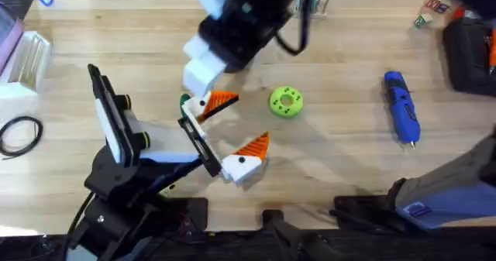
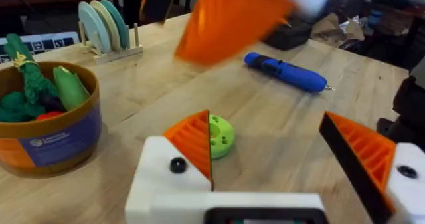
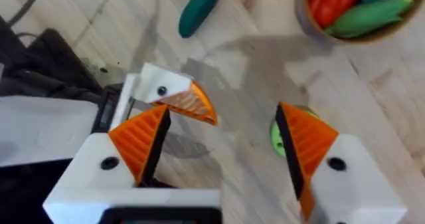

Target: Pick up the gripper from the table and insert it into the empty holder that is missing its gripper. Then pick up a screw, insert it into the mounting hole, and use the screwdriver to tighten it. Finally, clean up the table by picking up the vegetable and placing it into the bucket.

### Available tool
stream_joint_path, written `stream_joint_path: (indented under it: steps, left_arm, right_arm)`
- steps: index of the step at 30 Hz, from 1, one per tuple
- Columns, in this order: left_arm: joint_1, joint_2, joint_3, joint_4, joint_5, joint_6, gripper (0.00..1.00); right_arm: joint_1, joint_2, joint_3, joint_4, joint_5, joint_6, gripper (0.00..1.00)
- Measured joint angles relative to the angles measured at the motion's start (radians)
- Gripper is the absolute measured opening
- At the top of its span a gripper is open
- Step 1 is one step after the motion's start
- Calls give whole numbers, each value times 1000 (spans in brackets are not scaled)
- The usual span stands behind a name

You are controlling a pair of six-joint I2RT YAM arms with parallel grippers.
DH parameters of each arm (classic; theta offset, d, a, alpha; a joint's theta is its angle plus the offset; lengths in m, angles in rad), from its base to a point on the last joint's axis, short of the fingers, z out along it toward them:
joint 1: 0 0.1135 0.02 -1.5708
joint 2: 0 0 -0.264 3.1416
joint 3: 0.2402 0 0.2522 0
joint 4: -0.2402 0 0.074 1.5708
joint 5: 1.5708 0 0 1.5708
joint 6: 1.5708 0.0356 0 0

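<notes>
The left arm reaches from its base toward the middle of the table [image 1: 349, 160], its forearm low and level. The left gripper [image 1: 236, 125] lies on its side just above the wood, its two white mounts spread wide apart along the black rail and clamped on nothing. Each mount carries an orange ribbed finger, and the nearer mount [image 2: 166, 184] shows a small dark hole [image 2: 177, 164] in its face.

The right arm rises close under the overhead camera, a large dark shape bent over the far end of the left gripper. The right gripper [image 3: 222, 144] points steeply down with its orange fingers [image 3: 139, 141] held apart and empty. One of the left gripper's mounts lies below it (whether they touch cannot be told).

The vegetable [image 3: 198, 10] lies on the wood just beyond that mount, apart from both grippers. The bucket [image 2: 46, 127] stands near it, already holding green and red toy produce. A light-green disc [image 1: 286, 101] sits just right of the left gripper's far finger. The screwdriver [image 1: 401, 106] lies flat, well off to the right, its tip toward the near edge.
</notes>
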Motion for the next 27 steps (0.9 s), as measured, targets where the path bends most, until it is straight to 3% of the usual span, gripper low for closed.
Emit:
stream_joint_path:
  steps: [6, 9, 15, 21, 27]
  left_arm:
    - [0, 0, 0, 0, 0, 0, 993]
    - [0, 0, 0, 0, 0, 0, 993]
    - [0, 0, 0, 1, 0, 0, 987]
    - [0, 0, 0, 0, 0, 0, 986]
    - [0, 0, 0, 0, 0, 0, 987]
  right_arm:
    - [-88, -82, -7, -53, -17, 0, 975]
    - [-108, -138, -82, -27, -24, 0, 975]
    - [-148, -379, -413, 130, -66, 14, 976]
    - [-230, -735, -740, 251, -146, 43, 976]
    - [-275, -1037, -948, 268, -198, 50, 978]
